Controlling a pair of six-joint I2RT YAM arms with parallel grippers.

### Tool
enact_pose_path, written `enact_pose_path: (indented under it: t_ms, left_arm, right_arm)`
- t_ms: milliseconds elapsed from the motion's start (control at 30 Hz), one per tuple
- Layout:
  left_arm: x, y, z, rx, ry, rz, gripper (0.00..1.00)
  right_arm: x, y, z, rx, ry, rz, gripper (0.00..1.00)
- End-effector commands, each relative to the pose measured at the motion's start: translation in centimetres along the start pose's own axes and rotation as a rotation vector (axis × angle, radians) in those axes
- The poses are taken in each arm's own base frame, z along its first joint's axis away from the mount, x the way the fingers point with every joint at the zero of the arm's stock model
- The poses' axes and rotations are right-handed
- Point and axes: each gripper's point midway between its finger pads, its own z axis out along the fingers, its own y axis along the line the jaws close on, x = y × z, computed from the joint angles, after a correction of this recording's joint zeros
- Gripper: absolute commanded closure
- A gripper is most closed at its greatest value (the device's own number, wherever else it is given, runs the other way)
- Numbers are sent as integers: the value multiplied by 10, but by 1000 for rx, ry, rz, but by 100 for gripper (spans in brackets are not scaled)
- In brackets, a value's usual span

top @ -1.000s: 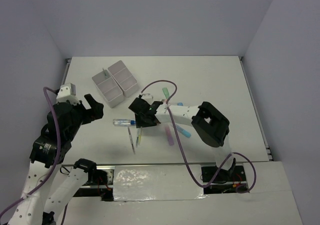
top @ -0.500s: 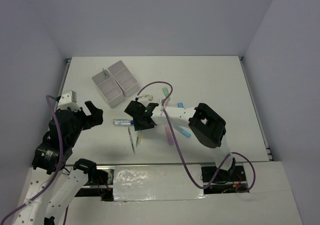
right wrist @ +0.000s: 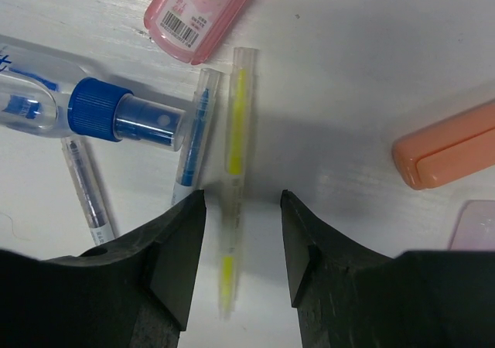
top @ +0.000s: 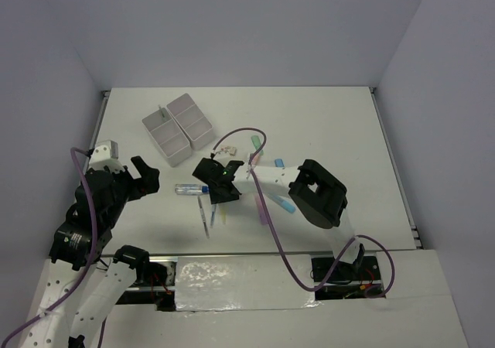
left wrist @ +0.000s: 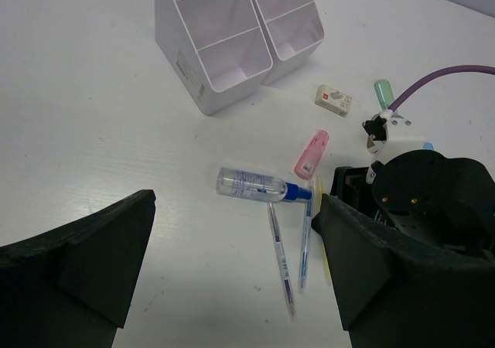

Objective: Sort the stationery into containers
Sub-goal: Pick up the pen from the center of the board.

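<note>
My right gripper [right wrist: 241, 247] is open and low over the table, with its fingers either side of a thin yellow pen [right wrist: 234, 170]. Beside that pen lie a blue pen [right wrist: 191, 151], a clear blue-capped tube [right wrist: 69, 112], a dark thin pen [right wrist: 89, 197] and a pink highlighter [right wrist: 203, 8]. An orange highlighter [right wrist: 448, 151] lies to the right. In the top view the right gripper [top: 219, 189] sits over this cluster. My left gripper [top: 143, 174] is open and empty, left of the tube [top: 188, 189]. The white containers [top: 178, 127] stand at the far left, and they also show in the left wrist view [left wrist: 201, 93].
An eraser [left wrist: 333, 99] and a green highlighter [left wrist: 383, 94] lie between the containers and the right arm. A purple highlighter [top: 262, 207] and a blue highlighter [top: 285, 204] lie near the right arm's forearm. The right arm's purple cable [top: 247, 131] loops over the table's middle.
My right gripper has moved only slightly, staying low over the pens. My left arm moved only slightly and then held still.
</note>
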Motion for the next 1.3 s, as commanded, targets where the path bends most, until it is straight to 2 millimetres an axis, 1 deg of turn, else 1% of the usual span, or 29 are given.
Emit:
enact_pose_path:
  t_ms: [0,133,167,200,267,333,400,500,533,567,633,667,700,767,833,867,900,933,967,1000,1033,1067,1100,1133,1167,1200,1233,1267]
  left_arm:
    - [-12,-3,-1,18,-51,7,1]
    - [-12,-4,-2,19,-51,7,1]
    - [-12,-3,-1,17,-50,9,1]
    - [-12,-3,-2,18,-51,9,1]
    - [-11,-3,-1,18,-49,9,1]
    - [-12,-4,-1,21,-52,8,1]
    - [-12,-4,-1,20,-50,9,1]
    - [-11,-3,-1,19,-46,8,1]
    - [-11,-3,-1,19,-46,8,1]
    - [-11,-4,-1,21,-47,8,1]
    - [-10,-4,0,22,-42,9,1]
    - [-11,-5,1,25,-42,9,1]
    - [-10,-6,1,25,-37,9,1]
    - [-8,-7,4,27,-18,14,1]
    - [-7,-7,6,20,-8,13,1]
    - [-8,-8,6,25,-6,13,1]
    - [-7,-9,7,26,1,12,1]
    - [-6,-12,7,39,7,5,1]
    - [-5,-14,8,51,14,-2,1]
    - [-3,-17,9,62,23,-14,1]
    - [2,-26,11,104,41,-41,1]
    - [7,-30,15,124,61,-57,1]
    - [11,-35,18,149,75,-77,1]
    - [17,-42,21,180,93,-116,1]
    - [37,-53,25,251,160,-133,1]
    - [33,-68,29,328,139,-157,1]
    - [39,-79,32,386,158,-197,1]
    - [62,-90,32,474,231,-216,1]
  right_arm:
    - [6,-3,0,22,0,2,49]
    - [5,-6,0,43,4,-8,50]
    - [7,-7,1,49,8,-14,51]
    - [9,-10,1,54,13,-22,58]
    - [13,-12,0,48,27,-33,65]
    - [23,-18,-1,52,61,-56,66]
    - [29,-26,-2,75,83,-86,69]
    - [44,-47,-5,141,134,-138,68]
    - [46,-51,-4,144,143,-146,68]
    - [57,-55,-4,140,173,-167,66]
    - [66,-59,-1,132,203,-184,65]
    - [77,-60,2,118,231,-191,65]
    - [83,-61,3,112,248,-199,65]
    - [95,-65,7,114,284,-211,71]
    - [102,-63,7,100,293,-222,79]
    - [107,-66,7,98,306,-222,82]
    - [108,-64,8,86,301,-218,85]
    - [109,-67,6,86,302,-215,95]
    - [109,-67,4,82,296,-215,97]
    - [107,-69,4,90,289,-214,99]
    - [103,-70,0,91,274,-210,100]
    - [96,-70,-5,92,242,-207,100]
    - [94,-72,-5,101,234,-209,100]
    - [85,-69,-13,89,201,-200,100]
    - [77,-68,-16,80,178,-193,100]
    - [66,-67,-24,67,142,-185,100]
    - [60,-66,-28,57,123,-181,100]
    - [52,-66,-31,50,106,-168,100]
